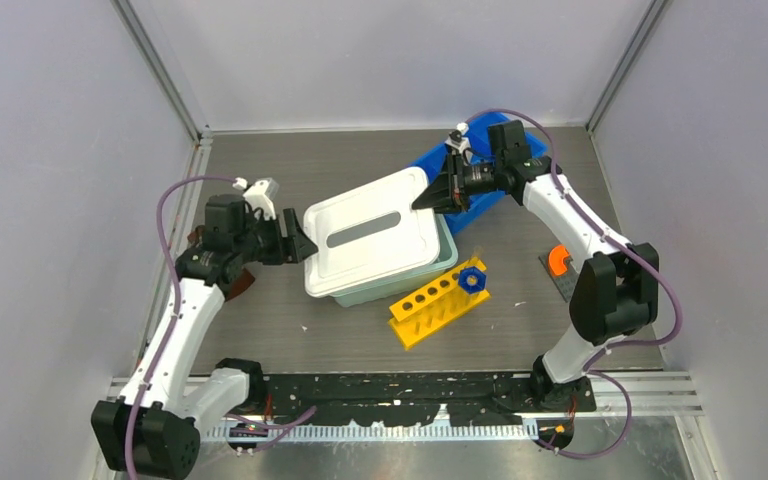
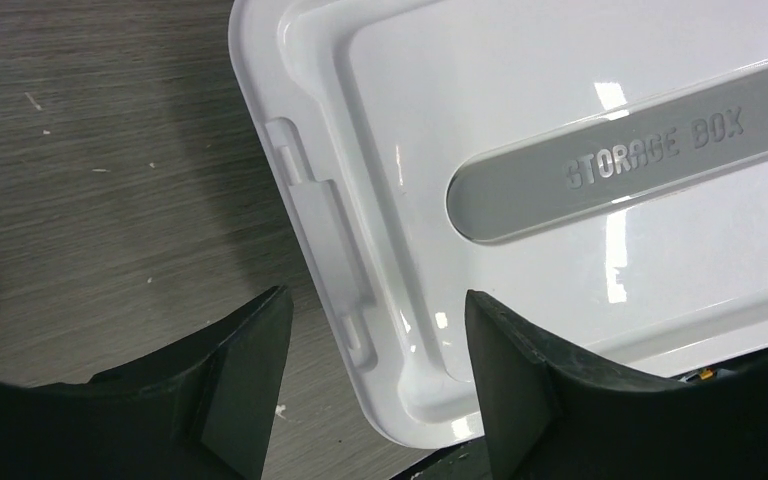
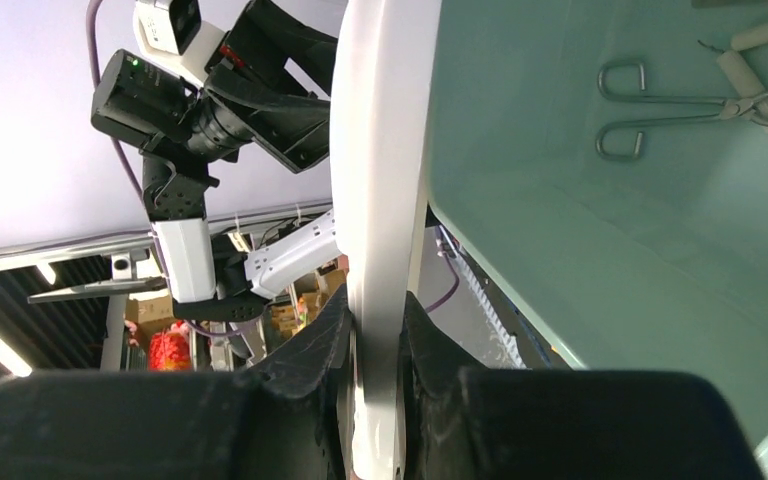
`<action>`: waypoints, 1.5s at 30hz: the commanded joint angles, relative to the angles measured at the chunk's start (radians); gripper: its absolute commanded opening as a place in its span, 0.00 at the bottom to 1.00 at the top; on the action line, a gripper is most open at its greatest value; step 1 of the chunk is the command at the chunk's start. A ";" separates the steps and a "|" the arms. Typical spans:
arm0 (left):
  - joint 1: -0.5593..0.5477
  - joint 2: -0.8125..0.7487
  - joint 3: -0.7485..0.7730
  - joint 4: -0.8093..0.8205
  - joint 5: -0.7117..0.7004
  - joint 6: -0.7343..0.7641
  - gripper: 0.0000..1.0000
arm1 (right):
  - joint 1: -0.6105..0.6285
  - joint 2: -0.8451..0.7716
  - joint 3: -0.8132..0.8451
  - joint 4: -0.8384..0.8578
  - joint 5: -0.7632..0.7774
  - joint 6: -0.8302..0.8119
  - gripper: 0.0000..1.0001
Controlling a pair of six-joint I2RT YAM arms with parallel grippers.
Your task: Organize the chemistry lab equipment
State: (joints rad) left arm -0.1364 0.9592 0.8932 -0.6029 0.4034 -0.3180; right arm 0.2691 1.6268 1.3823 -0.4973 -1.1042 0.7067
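A white lid [image 1: 370,235] marked STORAGE BOX covers a pale teal tub [image 1: 415,281] in the middle of the table. My right gripper [image 1: 430,196] is shut on the lid's far right edge [image 3: 375,300] and holds it slightly raised. Under the lid, silvery tongs [image 3: 660,110] with loop handles lie on the tub floor in the right wrist view. My left gripper [image 1: 305,245] is open at the lid's left corner [image 2: 390,380], one finger on each side of it, not touching. No blue-capped tube shows.
A blue divided tray [image 1: 485,170] lies behind the tub under my right arm. A yellow test-tube rack [image 1: 435,305] with a blue cap-like piece [image 1: 472,279] stands in front of the tub. An orange piece on a dark base [image 1: 558,262] sits at the right.
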 commanded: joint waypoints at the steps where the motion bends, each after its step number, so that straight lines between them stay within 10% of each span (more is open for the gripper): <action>1: -0.002 0.034 -0.008 0.077 0.055 -0.019 0.65 | -0.019 0.024 0.099 -0.146 -0.019 -0.128 0.09; 21: -0.002 0.108 -0.038 0.163 0.180 -0.092 0.59 | -0.064 0.107 0.233 -0.315 0.237 -0.197 0.60; 45: -0.002 0.114 -0.064 0.202 0.210 -0.123 0.52 | -0.071 0.100 0.305 -0.405 0.651 -0.204 0.72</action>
State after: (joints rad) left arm -0.1364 1.0737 0.8341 -0.4377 0.5953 -0.4385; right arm 0.2008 1.8057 1.6886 -0.9031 -0.5209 0.4992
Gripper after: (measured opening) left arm 0.524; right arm 0.716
